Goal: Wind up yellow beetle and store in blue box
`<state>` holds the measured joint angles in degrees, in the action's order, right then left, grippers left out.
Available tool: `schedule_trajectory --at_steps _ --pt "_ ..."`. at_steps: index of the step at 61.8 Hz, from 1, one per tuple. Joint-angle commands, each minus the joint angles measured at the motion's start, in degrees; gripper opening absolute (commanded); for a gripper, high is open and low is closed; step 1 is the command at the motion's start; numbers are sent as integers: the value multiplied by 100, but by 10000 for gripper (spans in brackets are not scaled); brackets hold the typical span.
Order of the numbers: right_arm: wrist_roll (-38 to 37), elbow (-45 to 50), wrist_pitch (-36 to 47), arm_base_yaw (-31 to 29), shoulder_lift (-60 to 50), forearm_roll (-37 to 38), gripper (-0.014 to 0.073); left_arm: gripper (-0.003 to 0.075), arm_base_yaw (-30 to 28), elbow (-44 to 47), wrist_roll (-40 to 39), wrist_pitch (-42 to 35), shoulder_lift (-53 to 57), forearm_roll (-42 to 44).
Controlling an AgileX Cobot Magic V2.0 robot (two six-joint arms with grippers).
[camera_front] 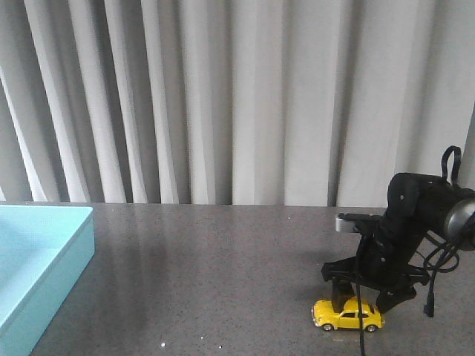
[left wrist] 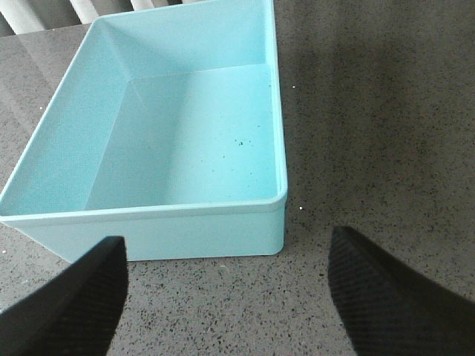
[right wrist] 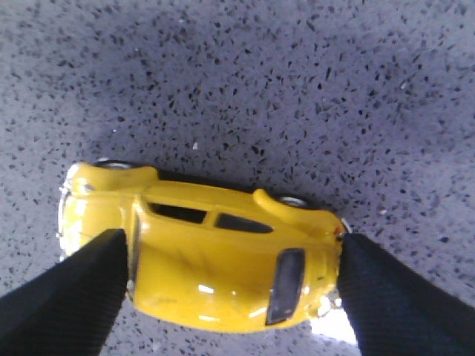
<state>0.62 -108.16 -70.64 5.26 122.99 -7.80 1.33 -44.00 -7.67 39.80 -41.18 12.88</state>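
The yellow beetle [camera_front: 349, 315] stands on its wheels on the grey table, near the front right. My right gripper [camera_front: 362, 300] reaches down over it. In the right wrist view the black fingers [right wrist: 67, 304] press on the hood and the rear of the yellow beetle [right wrist: 215, 274], so my right gripper [right wrist: 234, 297] is shut on the car. The blue box [camera_front: 44, 245] sits at the left edge, with nothing inside. My left gripper [left wrist: 226, 297] hovers open over bare table just outside the near wall of the blue box [left wrist: 148, 211].
A grey curtain [camera_front: 223, 96] hangs behind the table's far edge. A cable [camera_front: 434, 274] loops off the right arm beside the car. Speckled grey tabletop [camera_front: 208, 274] lies between the box and the car.
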Motion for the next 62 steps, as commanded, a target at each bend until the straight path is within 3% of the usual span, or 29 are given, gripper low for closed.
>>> schedule_trajectory --at_steps 1,38,62 --pt "-15 -179 -105 -13 -238 -20 563 552 0 -199 -29 -393 -5 30" --pt "90 -179 -305 -105 -197 469 563 552 0 -199 -29 -393 -5 30" --pt "803 -179 -305 -1065 -197 77 563 552 0 -199 -29 -393 -5 30"
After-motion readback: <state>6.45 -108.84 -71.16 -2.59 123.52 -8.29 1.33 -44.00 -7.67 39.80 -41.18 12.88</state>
